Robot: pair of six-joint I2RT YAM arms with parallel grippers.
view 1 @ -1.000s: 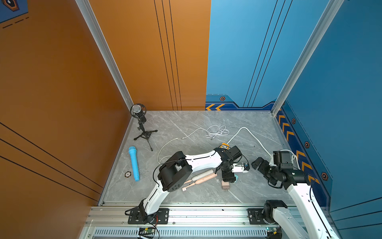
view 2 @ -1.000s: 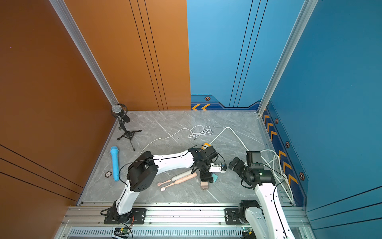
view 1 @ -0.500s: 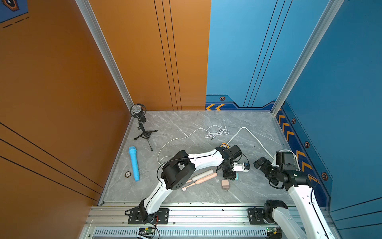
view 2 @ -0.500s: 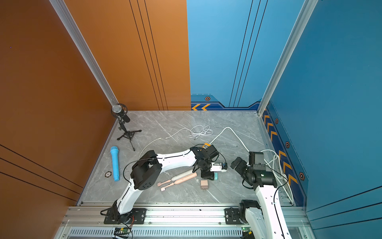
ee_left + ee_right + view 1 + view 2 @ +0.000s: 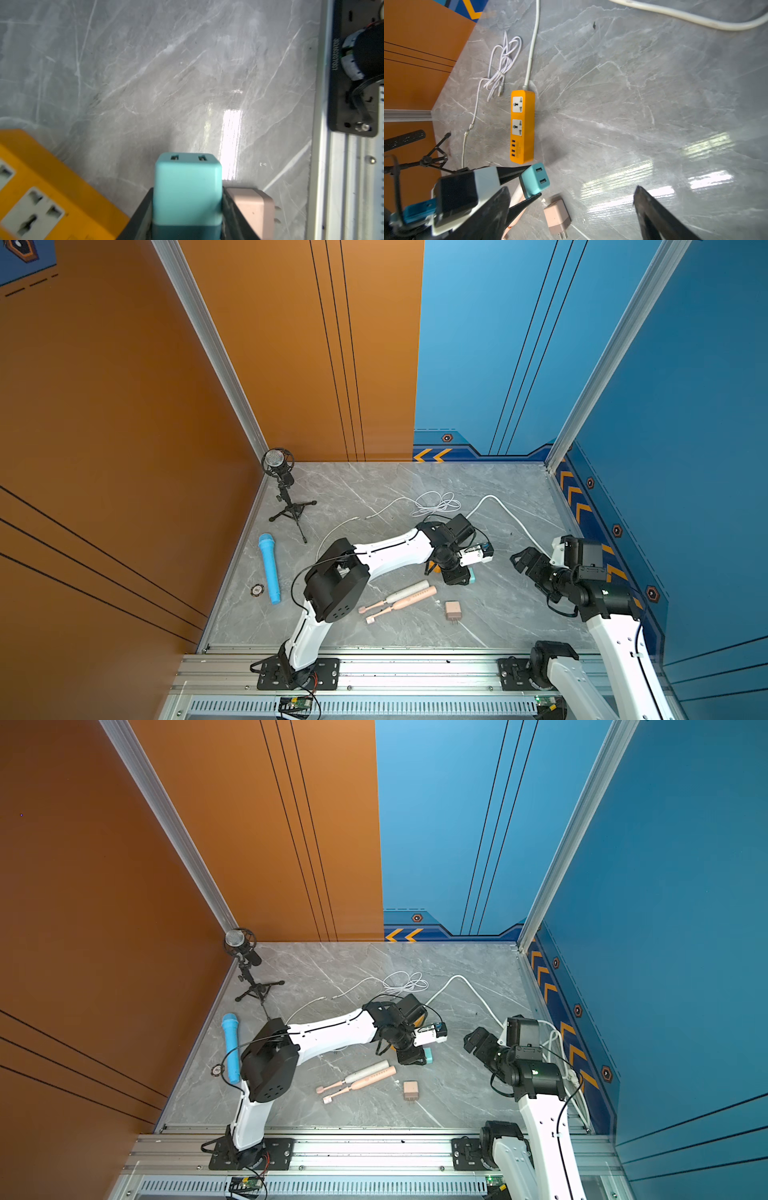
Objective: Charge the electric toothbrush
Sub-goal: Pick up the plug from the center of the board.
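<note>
Left claw (image 5: 534, 180) has closed around teal adapter (image 5: 187, 191).

Outstretched left claw (image 5: 462, 577) clamped; right claw (image 5: 524, 561) spread wide.

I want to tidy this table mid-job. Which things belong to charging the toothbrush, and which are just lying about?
Job: teal adapter; orange power strip; white cable; pink toothbrush; white toothbrush.
Lying about: blue microphone; tripod microphone; small round disc; probably the pink adapter.
</note>
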